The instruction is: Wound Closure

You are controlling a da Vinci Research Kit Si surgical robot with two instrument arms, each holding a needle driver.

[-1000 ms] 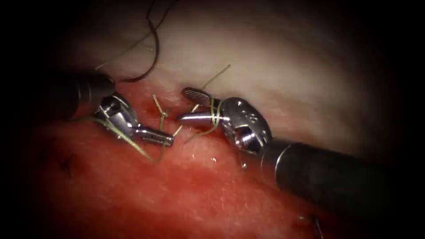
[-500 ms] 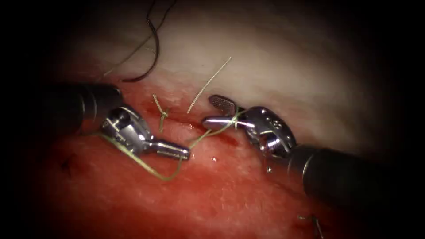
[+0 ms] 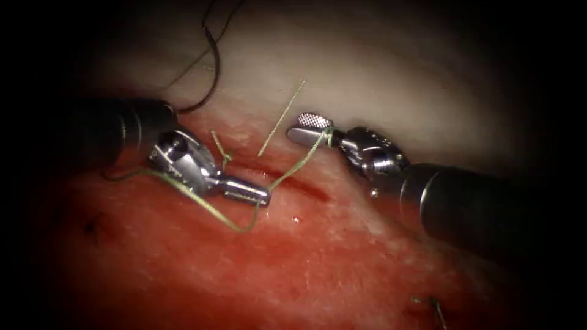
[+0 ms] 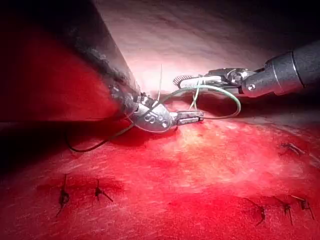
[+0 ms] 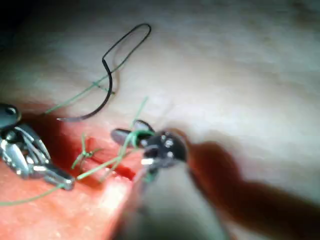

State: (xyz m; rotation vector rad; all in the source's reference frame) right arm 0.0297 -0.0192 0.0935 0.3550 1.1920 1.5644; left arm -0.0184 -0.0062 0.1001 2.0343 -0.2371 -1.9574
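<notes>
Left tool (image 3: 257, 195), jaws pressed together, seemingly pinching the thread (image 3: 299, 162) mid-frame. Right tool (image 3: 306, 127), jaws spread, thread wrapped around them. Needle (image 3: 211, 67) lies free on the tissue (image 3: 379, 79), upper left.

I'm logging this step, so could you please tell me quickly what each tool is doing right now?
Left tool: shut on the thread.
Right tool: open, thread wound around it, gripping nothing.
Needle: lies free on the tissue.
</notes>
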